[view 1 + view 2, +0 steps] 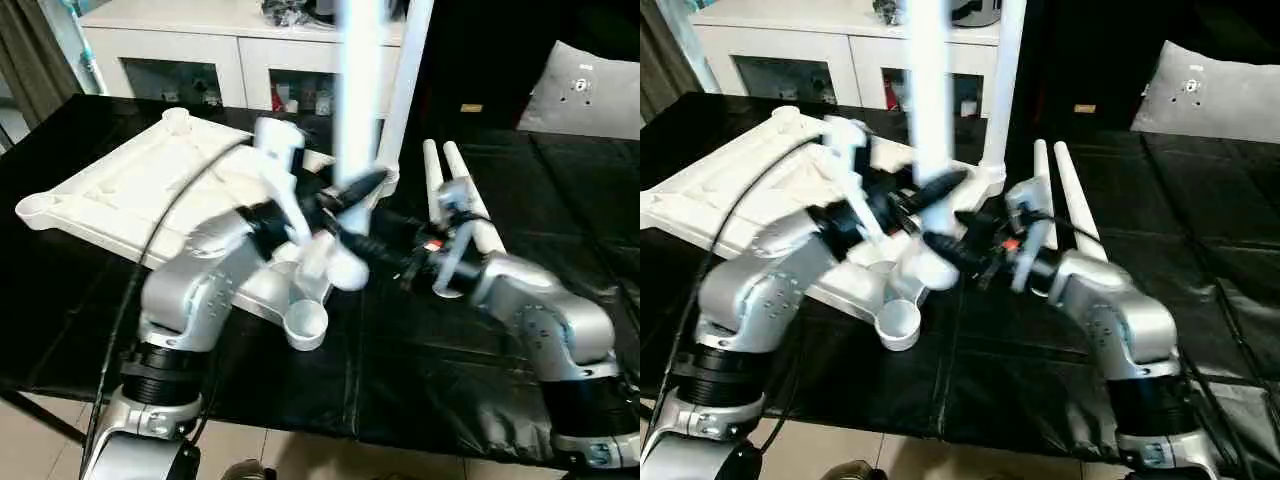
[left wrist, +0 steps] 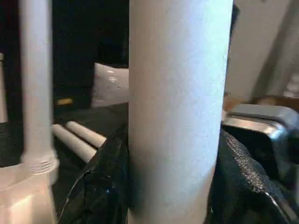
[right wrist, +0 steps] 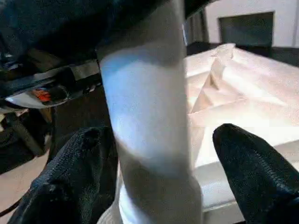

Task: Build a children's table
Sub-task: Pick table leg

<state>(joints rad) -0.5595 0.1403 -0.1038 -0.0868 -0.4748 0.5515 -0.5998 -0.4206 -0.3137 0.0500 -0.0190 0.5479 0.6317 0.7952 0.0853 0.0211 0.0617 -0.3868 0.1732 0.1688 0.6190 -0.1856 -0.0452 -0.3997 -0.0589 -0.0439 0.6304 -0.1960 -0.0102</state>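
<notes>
Two spare legs (image 1: 455, 190) beside arms — left gripper (image 1: 340, 205) clamps upright leg (image 1: 357, 90), right gripper (image 3: 163, 182) open.

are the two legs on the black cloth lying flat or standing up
Lying flat: the two spare legs rest side by side on the black-covered work table, right of the upside-down tabletop.

We're looking at a home room, a living space by the look of it: a white cabinet (image 1: 240, 50) with glass doors is standing at the far side, a grey cushion (image 1: 585, 90) is resting far right, a curtain (image 1: 30, 60) is hanging far left.
</notes>
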